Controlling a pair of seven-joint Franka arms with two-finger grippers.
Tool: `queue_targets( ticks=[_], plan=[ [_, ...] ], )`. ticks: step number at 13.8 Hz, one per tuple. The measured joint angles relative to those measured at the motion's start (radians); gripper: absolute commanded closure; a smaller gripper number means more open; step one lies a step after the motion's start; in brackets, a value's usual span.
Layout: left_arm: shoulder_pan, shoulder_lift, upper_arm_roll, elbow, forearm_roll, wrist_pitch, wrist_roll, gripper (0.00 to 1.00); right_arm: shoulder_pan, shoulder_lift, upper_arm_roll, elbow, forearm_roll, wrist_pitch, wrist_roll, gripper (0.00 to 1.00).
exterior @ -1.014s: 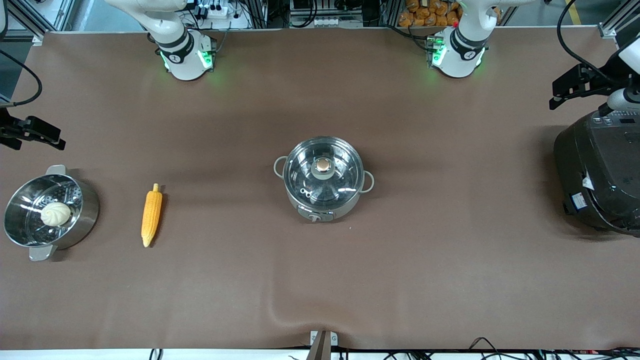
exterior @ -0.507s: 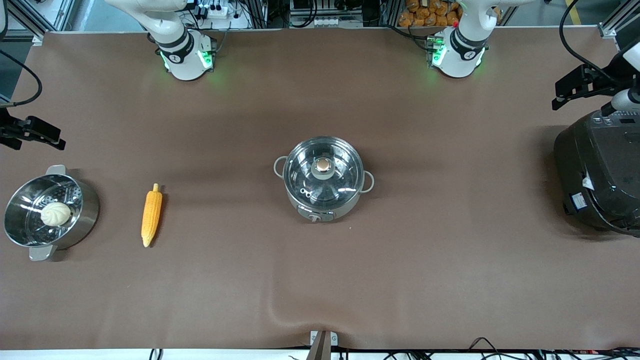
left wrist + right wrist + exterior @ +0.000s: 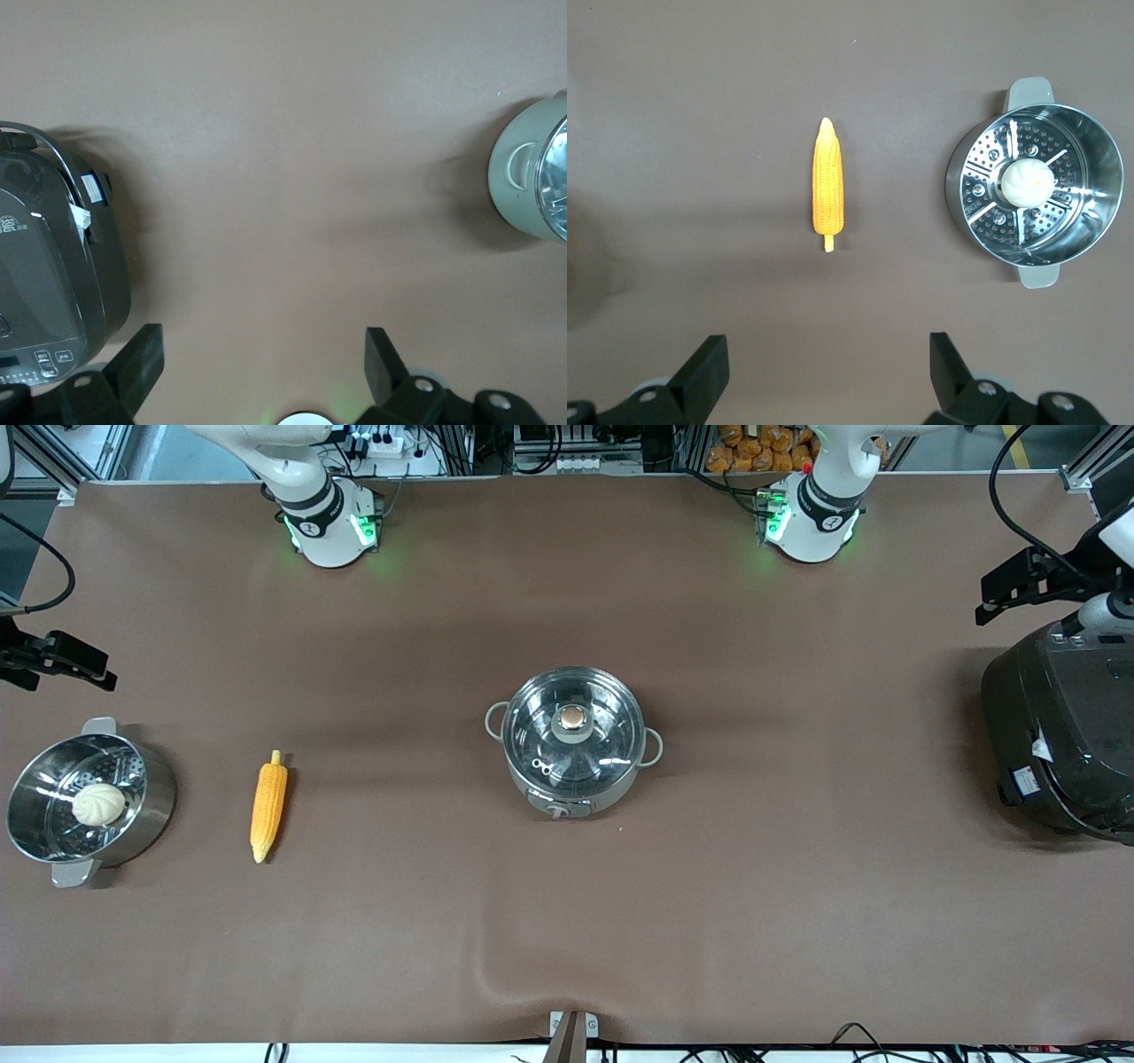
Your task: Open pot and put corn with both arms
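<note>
The steel pot [image 3: 567, 804] stands at the table's middle, its glass lid [image 3: 607, 737] with a copper knob [image 3: 573, 718] on it. Its side handle shows in the left wrist view [image 3: 516, 168]. The corn [image 3: 268, 806] lies flat on the table toward the right arm's end, also in the right wrist view [image 3: 827, 187]. My right gripper [image 3: 89, 671] hangs open and empty over that end of the table [image 3: 827, 361], apart from the corn. My left gripper [image 3: 1005, 595] is open and empty [image 3: 263, 356] above the table beside the black cooker, well away from the pot.
A steel steamer pot [image 3: 152, 797] holding a white bun [image 3: 98, 803] stands beside the corn, at the right arm's end [image 3: 954, 208]. A large black cooker [image 3: 1059, 735] stands at the left arm's end [image 3: 53, 266]. The brown mat has a wrinkle near the front edge [image 3: 496, 974].
The left gripper has shifted slightly above the black cooker. The right arm, pot, corn and steamer pot have not moved.
</note>
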Motion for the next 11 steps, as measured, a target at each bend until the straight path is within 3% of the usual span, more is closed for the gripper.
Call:
queue_targets(
  ticks=[3, 7, 11],
  plan=[
    [0.000, 0.021, 0.001, 0.003, 0.000, 0.003, 0.000, 0.00, 0.000, 0.001, 0.001, -0.035, 0.002, 0.045, 0.000, 0.00],
    [-0.011, 0.051, -0.010, 0.006, 0.000, 0.003, -0.017, 0.00, 0.010, 0.011, 0.008, -0.177, 0.005, 0.221, 0.000, 0.00],
    [-0.120, 0.157, -0.043, 0.023, 0.000, 0.045, -0.243, 0.00, 0.034, 0.064, 0.010, -0.302, 0.005, 0.382, 0.000, 0.00]
  ],
)
